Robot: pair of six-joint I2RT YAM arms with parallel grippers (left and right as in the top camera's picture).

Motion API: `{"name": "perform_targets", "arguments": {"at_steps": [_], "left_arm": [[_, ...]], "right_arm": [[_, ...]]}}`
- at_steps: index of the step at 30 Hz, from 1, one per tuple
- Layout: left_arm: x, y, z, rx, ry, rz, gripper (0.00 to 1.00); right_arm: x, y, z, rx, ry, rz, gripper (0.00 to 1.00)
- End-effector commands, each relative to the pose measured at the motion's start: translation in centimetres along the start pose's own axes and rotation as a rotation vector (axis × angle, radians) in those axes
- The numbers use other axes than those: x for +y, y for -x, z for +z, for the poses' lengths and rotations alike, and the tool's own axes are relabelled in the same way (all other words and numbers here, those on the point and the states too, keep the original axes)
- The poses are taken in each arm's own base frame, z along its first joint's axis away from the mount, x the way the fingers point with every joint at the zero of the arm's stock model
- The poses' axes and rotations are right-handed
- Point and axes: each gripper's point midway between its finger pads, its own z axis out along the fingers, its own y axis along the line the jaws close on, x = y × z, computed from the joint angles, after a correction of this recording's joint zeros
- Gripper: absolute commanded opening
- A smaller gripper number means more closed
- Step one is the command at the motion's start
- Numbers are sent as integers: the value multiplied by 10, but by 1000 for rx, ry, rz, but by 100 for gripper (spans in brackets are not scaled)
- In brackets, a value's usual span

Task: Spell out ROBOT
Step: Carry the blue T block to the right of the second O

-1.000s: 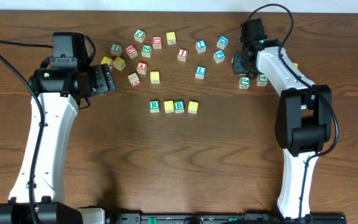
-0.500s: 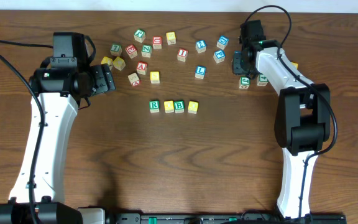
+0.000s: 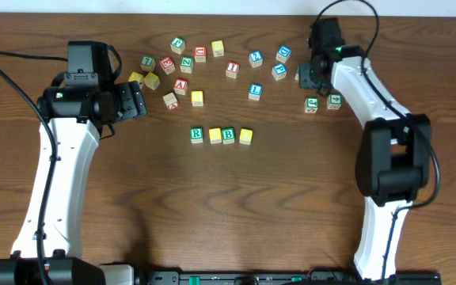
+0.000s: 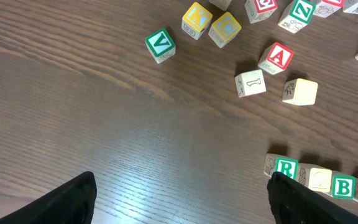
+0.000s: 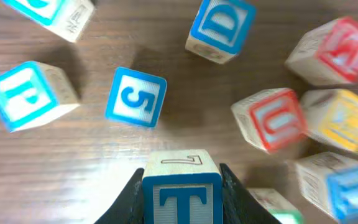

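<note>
Gripping the T cube (image 5: 182, 193) is the step in hand. The right end effector (image 3: 305, 77) has its fingers (image 5: 128, 196) flat against the cube's two sides, with the blue T facing the wrist camera, so it is closed on the cube. Whether the cube has left the worktop (image 3: 291, 198) I cannot tell.

This grasp is well to the right of the row and further back. The row reads R (image 3: 197, 135), yellow cube (image 3: 214, 135), B (image 3: 228, 135), second yellow cube (image 3: 246, 135), all touching or nearly so. The free place for the T is just beyond the row's right end.

The left end effector (image 3: 135, 101) is wide open and empty, behind the row and off its left end.

To do the step well, I would raise the cube straight up first. The 5 cube (image 5: 135, 98) and the U cube (image 5: 272, 121) lie close around it, and a sideways drag could knock them. The grip looks centred and square, which should keep the cube from twisting. During the carry, the T face should stay on top and turned to read the same way as the R and B. The descent should come just beside the second yellow cube, in line with the row and without nudging it. The cube should sit flat before the fingers part.
</note>
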Motion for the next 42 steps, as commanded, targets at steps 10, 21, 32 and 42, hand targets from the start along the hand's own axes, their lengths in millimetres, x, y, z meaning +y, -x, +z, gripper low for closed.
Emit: {"name": "perform_targets", "arguments": {"at_steps": [10, 21, 32, 42], "left_arm": [[3, 4, 0, -7, 13, -18, 87], [3, 4, 0, -7, 13, -18, 87], [3, 4, 0, -6, 13, -17, 87], [3, 4, 0, -6, 13, -17, 87]], "right_arm": [[85, -58, -79, 207, 267, -55, 12], [127, -139, -60, 364, 217, -69, 11], [136, -154, -40, 315, 165, -58, 12], [145, -152, -37, 288, 185, -44, 34]]}}
